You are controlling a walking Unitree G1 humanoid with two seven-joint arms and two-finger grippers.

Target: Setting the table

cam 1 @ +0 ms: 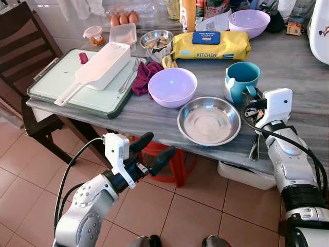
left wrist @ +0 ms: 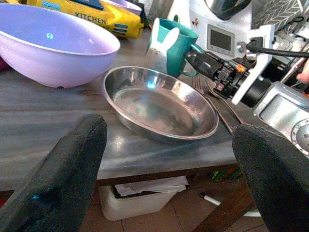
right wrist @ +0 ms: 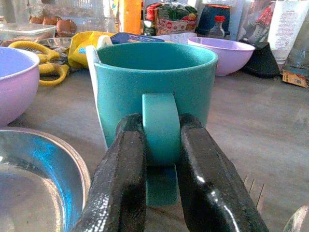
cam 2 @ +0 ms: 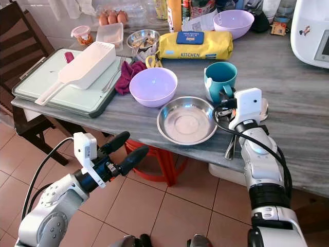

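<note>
On the table (cam 1: 308, 87), right gripper (right wrist: 161, 145) fingers clamp the teal mug (right wrist: 154, 92) handle; steel plate (cam 1: 209, 121) bare.

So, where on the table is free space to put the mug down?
Bare grey tabletop lies right of the teal mug, toward the white appliance. Left of the mug it is crowded: steel plate, lilac bowl. The right tool grips the handle.

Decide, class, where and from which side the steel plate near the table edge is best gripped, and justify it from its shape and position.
Grip the steel plate by its thin raised rim at the table edge, coming from the robot's side with one finger over the lip. It is shallow and lies flat, so only the rim offers purchase. The lavender bowl and teal mug, held by the right gripper, probably crowd the far sides.
</note>
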